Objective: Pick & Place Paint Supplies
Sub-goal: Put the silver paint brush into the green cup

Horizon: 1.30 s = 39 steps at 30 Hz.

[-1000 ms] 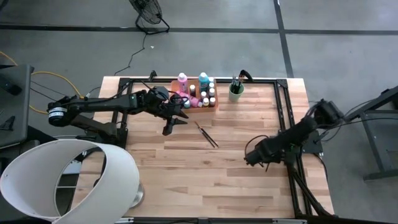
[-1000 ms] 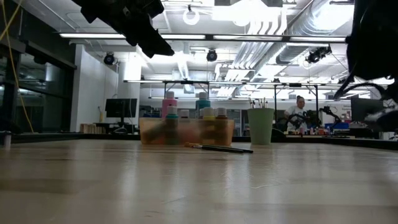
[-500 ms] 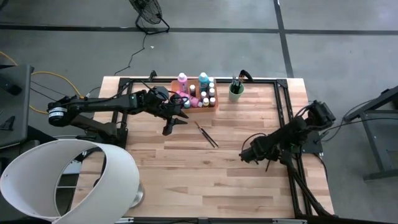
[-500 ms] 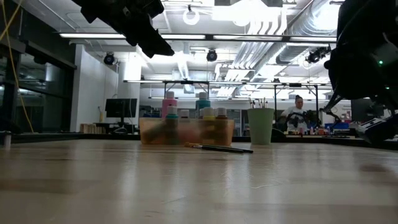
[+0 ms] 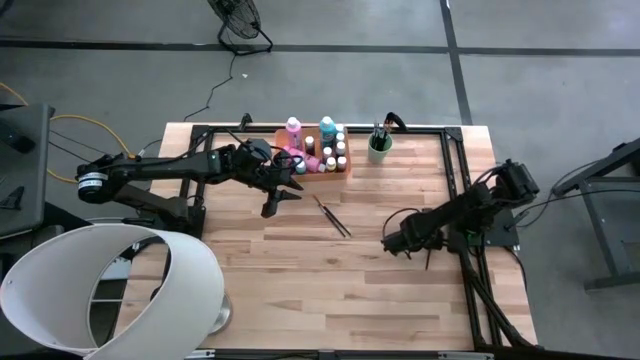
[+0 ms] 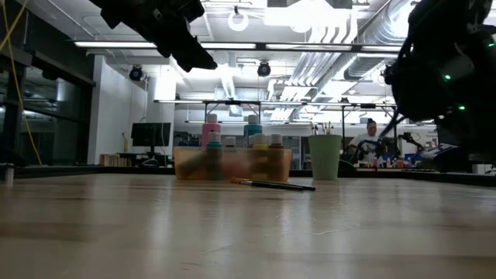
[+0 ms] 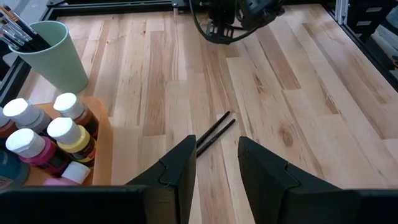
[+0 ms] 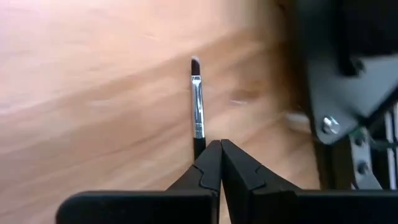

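Right gripper (image 8: 220, 163) is pinched shut on a thin paintbrush (image 8: 197, 109) by its dark handle, above the table's right side. It's light, stiff, prob. slippery; grip mid-handle. 2 more brushes (image 5: 331, 217) lie mid-table. Left gripper (image 7: 216, 163), part-spread, empty, hovers by the orange tray (image 5: 322, 171).

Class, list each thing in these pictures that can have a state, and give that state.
Left hand: open, empty, raised near the tray.
Right hand: shut on a thin dark-handled paintbrush.
Translucent orange rectangular tray: holding white-capped paint bottles.
Light green cup: upright, holding brushes.
Two loose paintbrushes: lying on the table.
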### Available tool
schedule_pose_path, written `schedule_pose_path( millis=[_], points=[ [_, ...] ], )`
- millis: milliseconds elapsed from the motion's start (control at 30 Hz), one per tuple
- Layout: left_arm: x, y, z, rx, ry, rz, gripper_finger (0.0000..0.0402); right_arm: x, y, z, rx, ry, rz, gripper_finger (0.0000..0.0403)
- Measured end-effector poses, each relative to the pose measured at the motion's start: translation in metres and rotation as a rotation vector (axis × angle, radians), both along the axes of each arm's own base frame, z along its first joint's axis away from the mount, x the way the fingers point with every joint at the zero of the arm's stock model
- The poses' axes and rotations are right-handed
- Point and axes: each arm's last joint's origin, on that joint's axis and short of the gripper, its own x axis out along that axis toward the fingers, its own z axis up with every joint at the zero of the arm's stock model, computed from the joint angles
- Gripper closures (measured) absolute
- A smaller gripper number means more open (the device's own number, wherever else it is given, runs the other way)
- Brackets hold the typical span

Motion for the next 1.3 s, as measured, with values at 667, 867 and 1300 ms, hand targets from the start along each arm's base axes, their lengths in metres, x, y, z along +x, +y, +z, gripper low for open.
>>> schedule_pose_path(
  millis=[667, 867, 1300],
  points=[
    [0.000, 0.000, 0.000, -0.005, 0.000, 0.002, 0.0284, 0.035, -0.004, 0.013, 0.058, -0.174, 0.331, 0.0401],
    [0.000, 0.000, 0.000, -0.005, 0.000, 0.002, 0.0284, 0.036, -0.003, 0.015, 0.072, -0.183, 0.295, 0.0401],
    [0.000, 0.000, 0.000, -0.008, 0.003, 0.002, 0.0284, 0.034, -0.033, 0.068, 0.032, -0.486, 0.275, 0.0345]
  ],
)
